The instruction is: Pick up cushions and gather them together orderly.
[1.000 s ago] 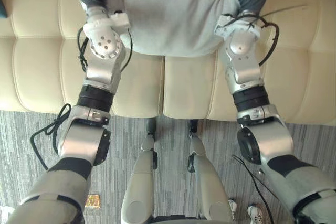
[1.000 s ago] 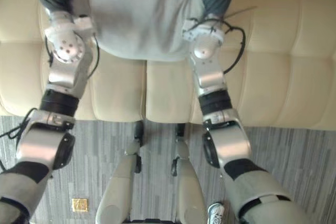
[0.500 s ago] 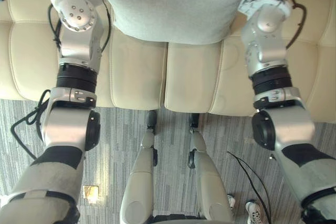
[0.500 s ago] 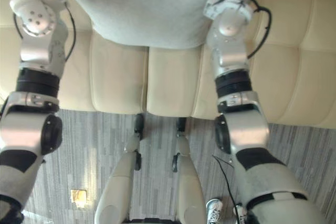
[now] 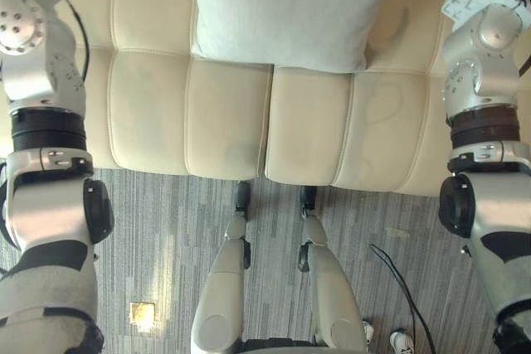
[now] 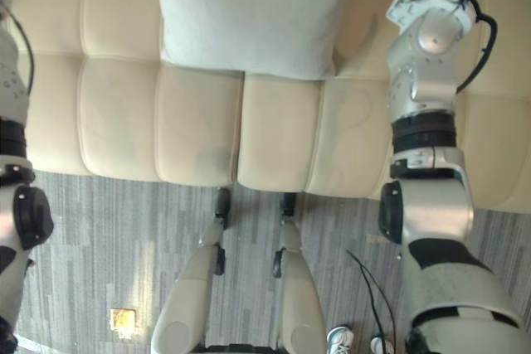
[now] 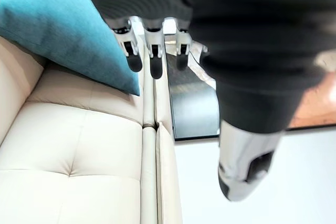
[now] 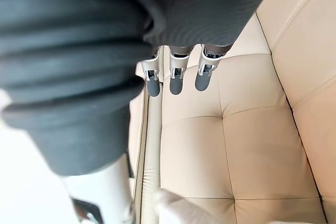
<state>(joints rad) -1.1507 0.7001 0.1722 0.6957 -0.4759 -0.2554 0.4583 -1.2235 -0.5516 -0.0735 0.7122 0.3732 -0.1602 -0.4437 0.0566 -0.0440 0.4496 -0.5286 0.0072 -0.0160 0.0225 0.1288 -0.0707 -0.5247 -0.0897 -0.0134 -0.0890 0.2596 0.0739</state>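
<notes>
Sofa (image 5: pixel 224 122): cream leather, tufted seat panels, standing on grey striped carpet (image 5: pixel 166 246).
Pale grey cushion (image 5: pixel 290 6): lies on the seat towards the backrest, across the middle seam, with both arms well out to its sides.
Teal cushion (image 7: pixel 63 30): leans against the sofa back at the end near the left hand.
Left hand (image 7: pixel 153 56): fingers straight and apart, holding nothing.
Right hand (image 8: pixel 176 77): fingers straight, empty, above bare seat.
</notes>
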